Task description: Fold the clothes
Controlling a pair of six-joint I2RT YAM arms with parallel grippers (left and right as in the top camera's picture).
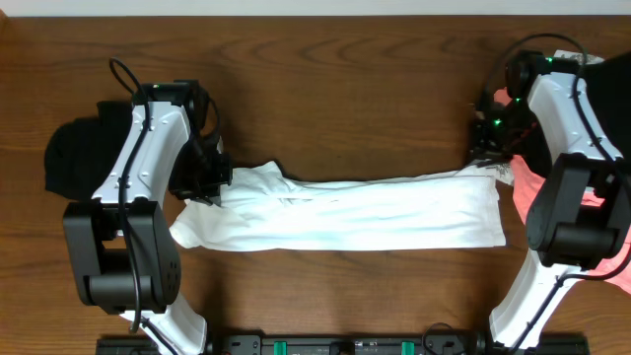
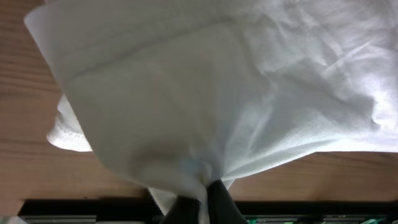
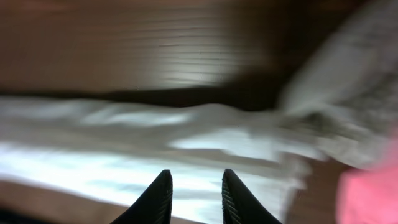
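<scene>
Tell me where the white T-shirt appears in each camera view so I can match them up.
Overhead: the white T-shirt lies as a long band across the picture's middle.
Left wrist: it fills most of the frame, bunched toward bottom centre.
Right wrist: blurred, across the lower half.
Shared landmark: the brown wooden table.
</scene>
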